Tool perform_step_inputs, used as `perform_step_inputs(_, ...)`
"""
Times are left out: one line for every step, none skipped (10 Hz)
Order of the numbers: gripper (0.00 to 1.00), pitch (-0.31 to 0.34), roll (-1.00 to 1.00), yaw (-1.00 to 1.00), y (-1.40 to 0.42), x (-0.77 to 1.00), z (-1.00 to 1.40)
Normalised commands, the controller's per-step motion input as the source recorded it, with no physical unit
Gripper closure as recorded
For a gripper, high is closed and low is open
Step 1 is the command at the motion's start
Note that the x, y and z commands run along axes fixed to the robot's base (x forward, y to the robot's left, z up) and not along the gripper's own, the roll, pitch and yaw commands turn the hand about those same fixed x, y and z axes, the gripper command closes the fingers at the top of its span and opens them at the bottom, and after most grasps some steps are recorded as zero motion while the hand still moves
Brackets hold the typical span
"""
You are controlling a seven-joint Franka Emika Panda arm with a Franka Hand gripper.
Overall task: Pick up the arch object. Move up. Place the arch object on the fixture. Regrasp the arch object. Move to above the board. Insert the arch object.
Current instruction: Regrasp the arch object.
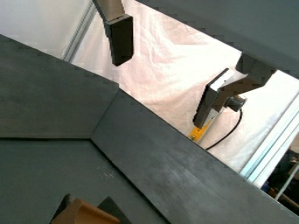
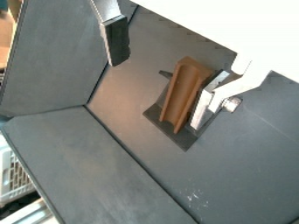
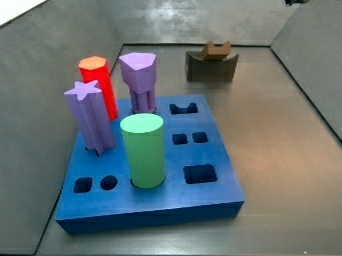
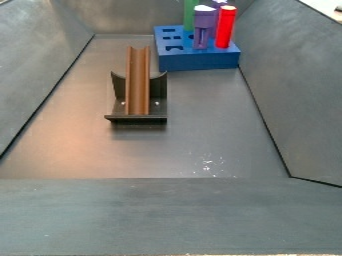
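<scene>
Pincer: I see my pincer [image 2: 170,74] only in the wrist views, hanging open and empty, one finger [image 2: 115,42] and its partner [image 2: 216,98] well apart, raised clear above the fixture.
Arch object: the arch object [image 4: 138,82] rests on the fixture [image 4: 136,112], lying lengthwise along its bracket; in a wrist view it sits between my spread fingers, untouched.
Board: the board [image 3: 154,158] lies toward 1 o'clock of the fixture in a side view, carrying coloured pegs, with several holes free.
Done, as I judge it: pick-up, lift, placing on the fixture.
Left: regrasp, carry above the board, insert.
</scene>
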Motion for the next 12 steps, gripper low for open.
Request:
perform_step_inputs(0.00, 0.048, 0.20, 0.26, -0.06, 0.44, -0.02)
perform_step_inputs(0.00, 0.013, 0.18, 0.23, -0.06, 0.44, -0.02)
perform_step_inputs(0.00, 0.002, 0.17, 0.21, -0.07, 0.44, -0.02)
perform_step_inputs(0.00, -0.001, 0.17, 0.18, -0.07, 0.44, -0.02)
perform_step_inputs(0.00, -0.001, 0.17, 0.15, -0.06, 0.44, -0.02)
perform_step_inputs(0.00, 0.000, 0.17, 0.12, -0.06, 0.44, -0.02)
perform_step_inputs(0.00, 0.002, 0.17, 0.11, -0.06, 0.44, -0.02)
perform_step_inputs(0.00, 0.010, 0.17, 0.10, -0.06, 0.44, -0.03)
perform_step_inputs(0.00, 0.016, 0.16, 0.10, -0.06, 0.43, -0.03)
perform_step_inputs(0.00, 0.024, 0.15, 0.09, -0.05, 0.42, -0.03)
perform_step_inputs(0.00, 0.029, 0.15, 0.09, -0.05, 0.42, -0.04)
perform_step_inputs(0.00, 0.033, 0.15, 0.09, -0.05, 0.42, -0.04)
